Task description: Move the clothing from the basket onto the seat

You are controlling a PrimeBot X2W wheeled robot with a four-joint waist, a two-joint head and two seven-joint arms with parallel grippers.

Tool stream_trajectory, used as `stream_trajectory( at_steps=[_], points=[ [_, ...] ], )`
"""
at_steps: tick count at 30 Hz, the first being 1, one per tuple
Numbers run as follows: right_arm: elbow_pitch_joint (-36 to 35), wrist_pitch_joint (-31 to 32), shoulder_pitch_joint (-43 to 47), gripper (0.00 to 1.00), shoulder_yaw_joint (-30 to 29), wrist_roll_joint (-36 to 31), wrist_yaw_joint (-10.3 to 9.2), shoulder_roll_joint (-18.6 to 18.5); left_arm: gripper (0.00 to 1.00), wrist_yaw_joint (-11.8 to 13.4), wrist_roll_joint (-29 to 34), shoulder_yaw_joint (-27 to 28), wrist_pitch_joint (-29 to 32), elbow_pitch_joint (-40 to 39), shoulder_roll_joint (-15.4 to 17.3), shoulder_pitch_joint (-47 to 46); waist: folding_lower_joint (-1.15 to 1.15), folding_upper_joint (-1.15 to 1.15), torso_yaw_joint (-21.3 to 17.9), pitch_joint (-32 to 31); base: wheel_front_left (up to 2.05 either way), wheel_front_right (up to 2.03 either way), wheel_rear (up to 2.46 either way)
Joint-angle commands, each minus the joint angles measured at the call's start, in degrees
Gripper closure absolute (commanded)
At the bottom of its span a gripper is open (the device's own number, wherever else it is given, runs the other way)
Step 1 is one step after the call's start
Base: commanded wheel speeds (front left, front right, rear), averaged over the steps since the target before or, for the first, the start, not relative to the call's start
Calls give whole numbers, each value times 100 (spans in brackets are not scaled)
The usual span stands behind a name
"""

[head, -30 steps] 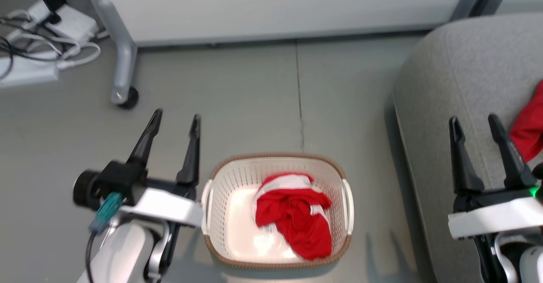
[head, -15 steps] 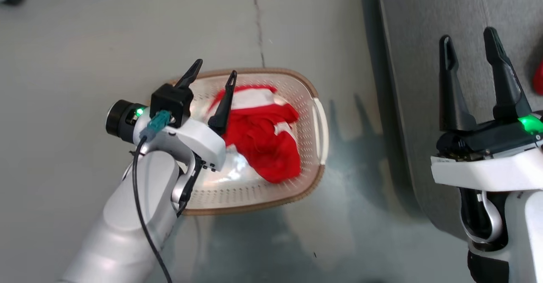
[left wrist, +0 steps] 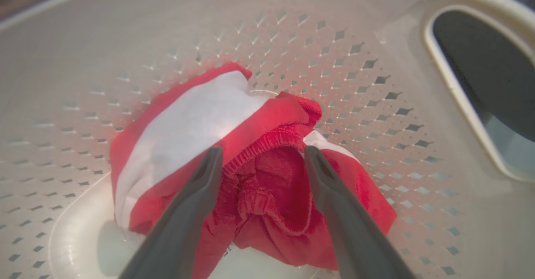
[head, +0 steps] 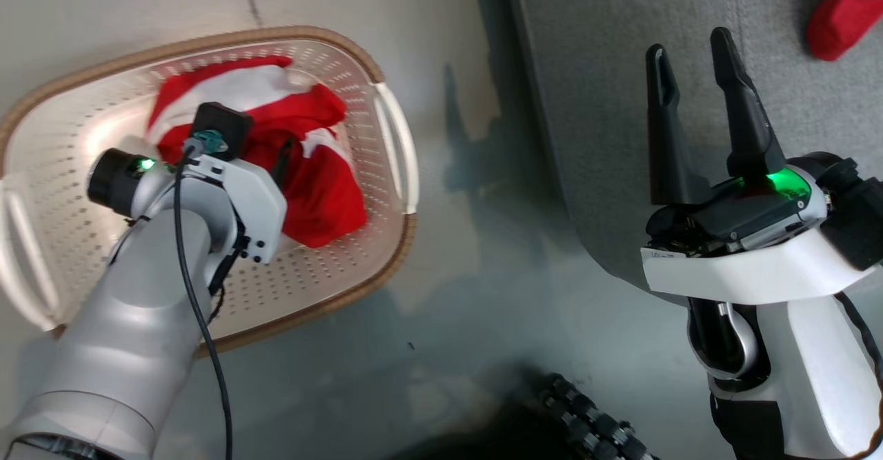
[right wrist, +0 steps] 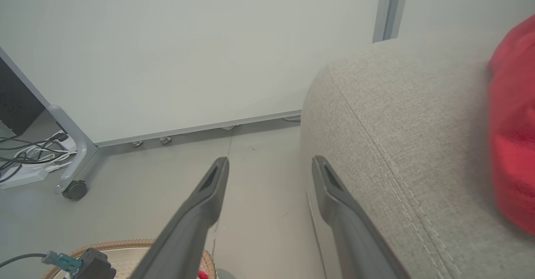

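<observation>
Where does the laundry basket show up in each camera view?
Head view: the basket, left side, with the sofa to its right.
Left wrist view: its perforated wall surrounds the open jaws.
Right wrist view: its brown rim, bottom left corner.
Shared landmark: the red clothing lying inside it.

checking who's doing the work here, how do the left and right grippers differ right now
Place: the left gripper is down inside the basket; the right gripper is at the edge of the seat, outside the basket.
Between the fingers: the left gripper straddles the bunched red clothing; the right gripper has nothing between its fingers.
Shared: both are open.
</observation>
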Motion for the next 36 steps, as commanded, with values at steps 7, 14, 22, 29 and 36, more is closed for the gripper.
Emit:
stream_trajectory(
  at_steps=[7, 14, 22, 29, 36],
  points=[
    [80, -104, -94, 0, 32, 214, 3, -6, 0, -141, -112, -52, 514, 781, 49, -364, 0, 0, -463, 439, 0, 0, 0],
    [-17, -100, 36, 0, -31, 293, 3, -6, 0, -4, -208, -36, 996, 1045, 38, -466, 0, 0, -463, 481, 0, 0, 0],
    [-64, -100, 12, 0, -33, 331, 3, -6, 100, 147, -228, -101, 1382, 1146, 73, -557, 0, 0, -477, 449, 0, 0, 0],
    [23, -101, -98, 0, 60, 368, 3, -6, 100, 185, -222, -134, 885, 1115, 175, -550, 0, 0, -545, 267, 0, 0, 0],
    [271, -96, -3, 0, -49, -2, 2, -11, 100, 110, -303, -165, -126, 908, -79, -128, 0, 0, -111, -492, 0, 0, 0]
  ],
)
